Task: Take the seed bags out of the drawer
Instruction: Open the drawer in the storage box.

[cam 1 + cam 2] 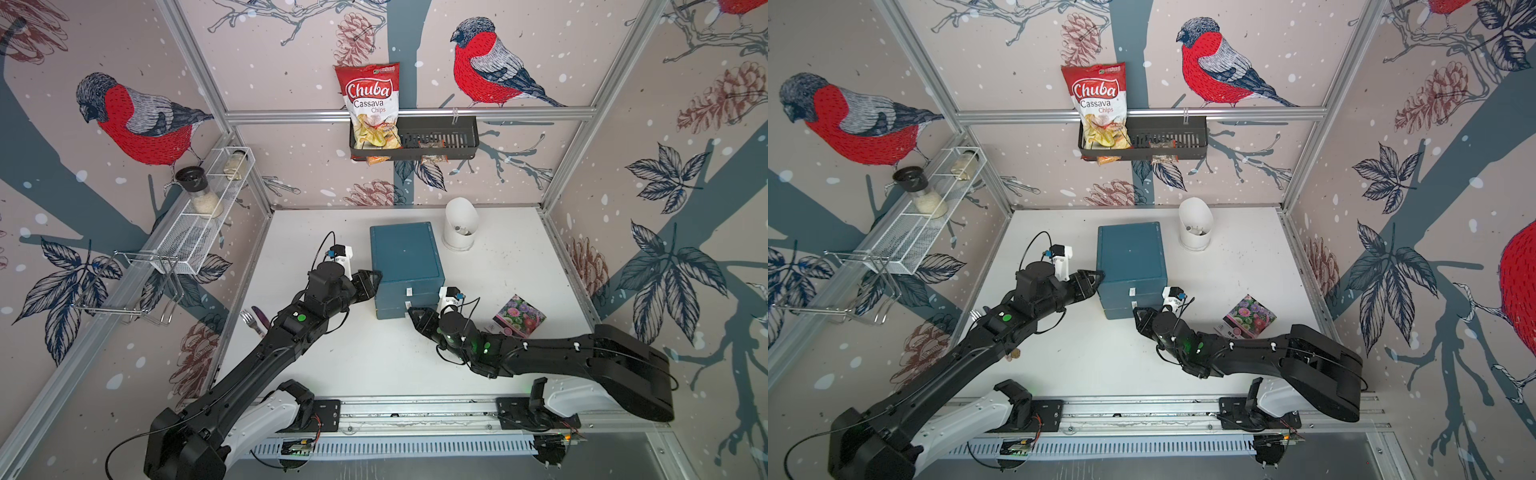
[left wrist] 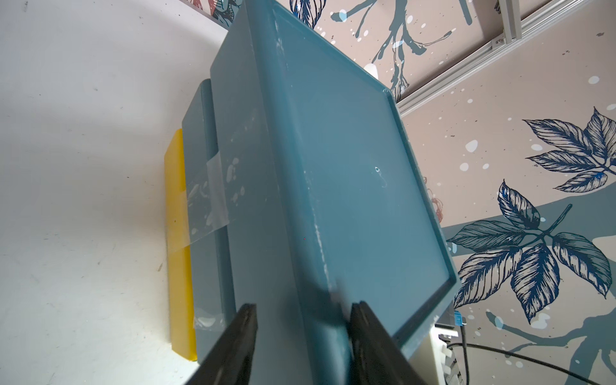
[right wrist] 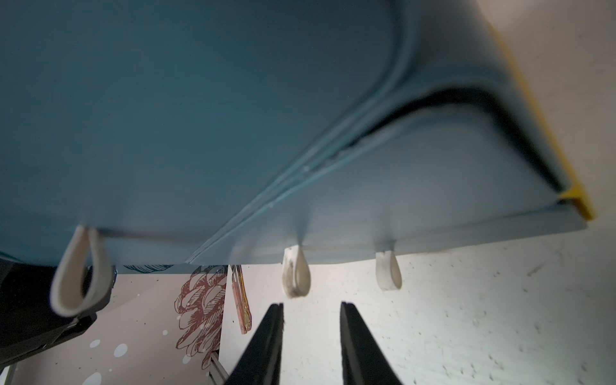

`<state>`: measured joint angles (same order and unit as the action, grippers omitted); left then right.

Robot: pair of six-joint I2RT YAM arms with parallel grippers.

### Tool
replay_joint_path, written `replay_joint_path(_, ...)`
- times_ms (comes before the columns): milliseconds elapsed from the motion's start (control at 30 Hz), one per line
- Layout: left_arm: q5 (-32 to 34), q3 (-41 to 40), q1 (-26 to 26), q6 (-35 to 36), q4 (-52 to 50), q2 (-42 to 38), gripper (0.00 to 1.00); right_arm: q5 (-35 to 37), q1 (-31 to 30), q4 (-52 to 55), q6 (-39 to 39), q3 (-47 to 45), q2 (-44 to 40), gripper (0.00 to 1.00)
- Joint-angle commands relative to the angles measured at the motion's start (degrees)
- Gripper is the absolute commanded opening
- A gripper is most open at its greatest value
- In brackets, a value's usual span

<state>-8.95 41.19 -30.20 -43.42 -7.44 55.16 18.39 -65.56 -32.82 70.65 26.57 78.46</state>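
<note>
Flower seed bag [image 1: 519,316] lies on the desk [image 1: 374,365]; left claw [image 2: 302,313], part-open, straddles the drawer box [image 1: 405,253] edge; right claw [image 3: 311,310], part-open and empty, faces a drawer loop [image 3: 296,273]; other flower seed bags unseen.

Tabletop [image 1: 374,365]: blue drawer unit [image 1: 405,262] blocks centre; white tube [image 1: 459,226] near far edge; flower seed bag [image 1: 520,315] near right edge; middle of near edge open.
</note>
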Motion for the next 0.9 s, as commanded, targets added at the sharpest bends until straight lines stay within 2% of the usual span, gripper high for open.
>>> replay_joint_path(0,0.4,-0.2,0.2,1.6,-6.4,0.4,0.48,-0.3,0.5,-5.8,0.6,-0.8,0.3,0.34)
replay_joint_path(500,-0.4,-0.1,0.2,3.3,-6.7,0.5,0.44,-3.9,1.6,-8.0,-1.3,2.1,4.0,0.30)
replay_joint_path(867,-1.2,-0.3,0.2,3.8,-6.9,0.8,0.42,-3.8,1.8,-6.8,-1.8,3.1,4.3,0.26)
